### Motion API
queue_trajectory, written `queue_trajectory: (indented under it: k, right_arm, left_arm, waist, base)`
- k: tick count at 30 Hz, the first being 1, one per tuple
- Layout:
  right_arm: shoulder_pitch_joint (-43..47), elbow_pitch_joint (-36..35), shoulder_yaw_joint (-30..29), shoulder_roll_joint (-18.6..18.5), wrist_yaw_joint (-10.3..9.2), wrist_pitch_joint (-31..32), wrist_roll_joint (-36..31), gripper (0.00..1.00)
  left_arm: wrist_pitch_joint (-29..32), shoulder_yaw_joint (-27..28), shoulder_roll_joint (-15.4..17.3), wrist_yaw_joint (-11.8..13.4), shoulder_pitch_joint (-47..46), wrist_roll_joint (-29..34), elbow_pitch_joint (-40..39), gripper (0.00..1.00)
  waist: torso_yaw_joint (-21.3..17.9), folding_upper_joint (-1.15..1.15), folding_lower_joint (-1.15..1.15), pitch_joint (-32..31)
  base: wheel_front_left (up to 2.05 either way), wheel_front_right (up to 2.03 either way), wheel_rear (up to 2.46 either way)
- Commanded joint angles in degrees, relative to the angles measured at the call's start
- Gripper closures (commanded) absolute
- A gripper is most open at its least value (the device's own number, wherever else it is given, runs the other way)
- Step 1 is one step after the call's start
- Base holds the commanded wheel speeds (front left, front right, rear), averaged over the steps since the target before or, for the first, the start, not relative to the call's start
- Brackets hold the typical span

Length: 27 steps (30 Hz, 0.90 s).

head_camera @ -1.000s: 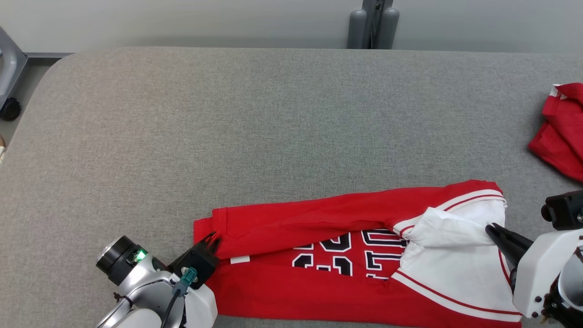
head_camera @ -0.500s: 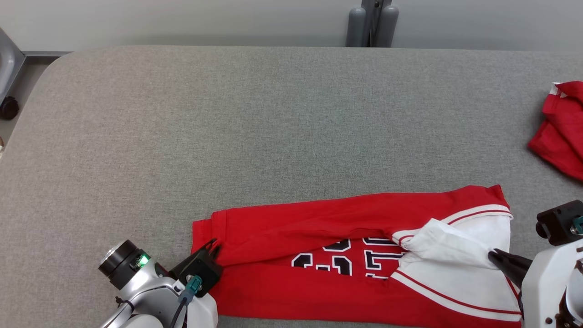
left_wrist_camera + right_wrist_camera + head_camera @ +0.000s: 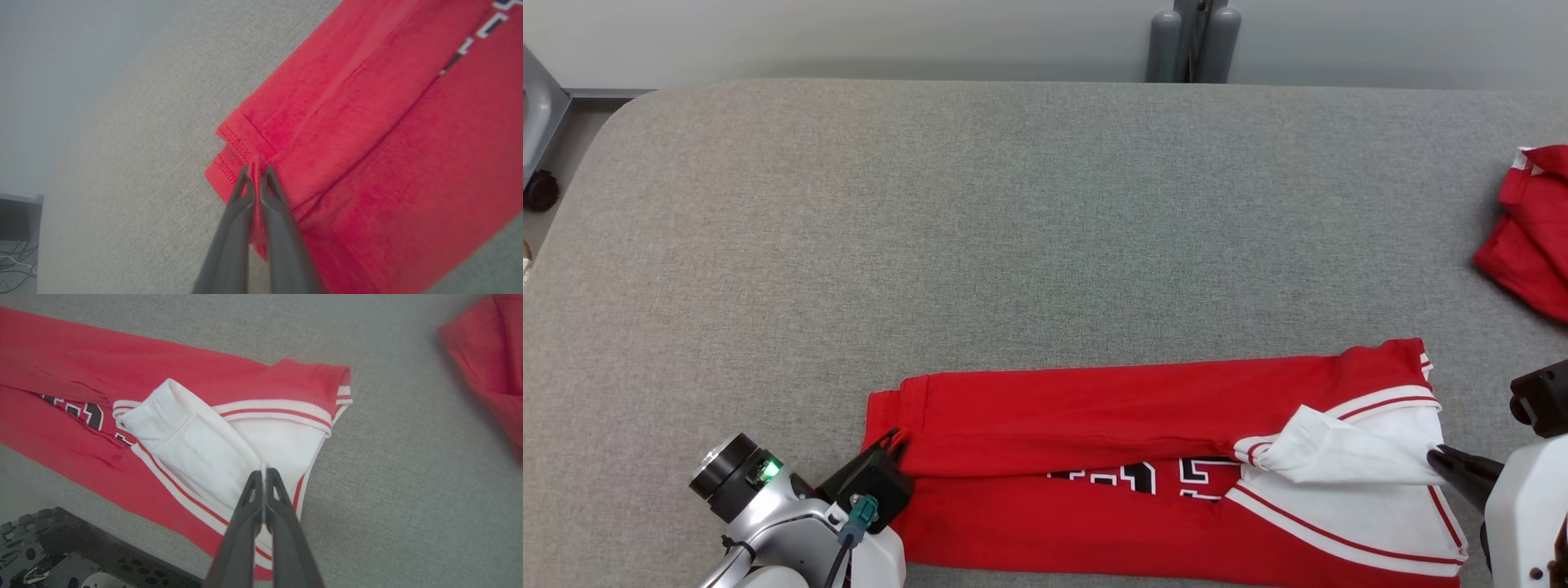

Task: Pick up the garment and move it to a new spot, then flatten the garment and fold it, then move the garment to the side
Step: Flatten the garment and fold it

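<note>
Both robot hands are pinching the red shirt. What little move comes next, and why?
Probably open both grippers and let go of the cloth. The left gripper is shut on the red hem of the garment, the right gripper on its white part. The folded-over flap covers just part of the numbers, but it already lies over the garment.

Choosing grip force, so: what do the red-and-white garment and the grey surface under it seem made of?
Red-and-white printed garment: soft knit fabric, probably cotton or a blend, matte; it creases and shows stitched hems and ribbed striped trim. Grey table surface: woven or felt-like textile cover, matte, with fine flecked grain.
</note>
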Motion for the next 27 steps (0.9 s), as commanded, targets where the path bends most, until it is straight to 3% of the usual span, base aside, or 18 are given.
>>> queue_trajectory:
  k: [1,7,14,15,16,17,18,20,21,27]
  right_arm:
    - [0.16,-0.12,-0.40,-0.06,0.02,-0.04,-0.34,1.00]
    - [0.38,-0.35,-0.89,0.08,0.02,0.97,0.34,1.00]
    - [2.93,-1.49,-2.00,-0.36,0.02,7.44,1.82,1.00]
    - [3.08,-1.50,-2.10,-0.09,0.02,7.47,1.69,0.89]
    - [3.06,-1.75,-2.03,0.09,0.02,7.20,1.63,0.32]
    - [3.15,-1.63,-2.21,0.42,0.02,7.09,1.55,0.00]
    - [3.28,-1.60,-2.18,0.49,0.02,7.18,1.53,0.00]
    - [3.63,-1.72,-1.96,0.56,0.02,7.68,1.70,0.00]
    - [3.76,-1.80,-1.97,0.53,0.02,7.76,1.79,0.00]
    - [4.30,-2.41,-2.91,0.30,0.02,9.20,2.52,0.00]
  left_arm:
    - [-0.34,0.34,0.43,0.54,-0.04,-0.25,0.17,1.00]
    - [-0.33,0.06,0.53,0.88,-0.11,-0.24,-0.34,1.00]
    - [1.63,-1.47,1.03,-0.16,0.66,-0.35,-2.17,1.00]
    - [2.17,-1.74,1.02,-0.25,0.87,-0.45,-2.45,1.00]
    - [2.74,-1.92,1.01,-0.40,1.06,-0.68,-2.62,1.00]
    - [3.57,-1.96,1.02,-0.63,1.21,-1.34,-2.72,1.00]
    - [4.63,-1.98,1.05,-0.83,1.43,-1.83,-2.67,0.96]
    - [6.22,-2.13,1.38,-0.66,1.94,-2.06,-3.03,0.16]
    - [6.84,-2.06,1.48,-0.30,2.17,-2.35,-3.17,0.00]
    - [7.10,-1.27,2.14,2.41,3.03,-1.87,-4.41,0.00]
  waist:
    - [0.06,0.00,0.00,0.02]
    - [0.31,0.00,0.00,-0.02]
    - [0.49,0.00,0.00,-0.48]
    - [0.51,0.00,0.00,-0.54]
    - [0.54,0.00,0.00,-0.59]
    - [0.54,0.00,0.00,-0.64]
    - [0.55,0.00,0.00,-0.69]
    - [0.58,0.00,0.00,-0.80]
    - [0.60,0.00,0.00,-0.87]
    - [0.54,0.00,0.00,-1.42]
  base:
    - [0.00,0.00,0.00]
    - [0.00,0.00,0.00]
    - [0.00,0.00,0.00]
    - [0.00,0.00,0.00]
    - [0.00,0.00,0.00]
    - [0.00,0.00,0.00]
    - [0.00,0.00,0.00]
    - [0.00,0.00,0.00]
    - [0.00,0.00,0.00]
    - [0.00,0.00,0.00]
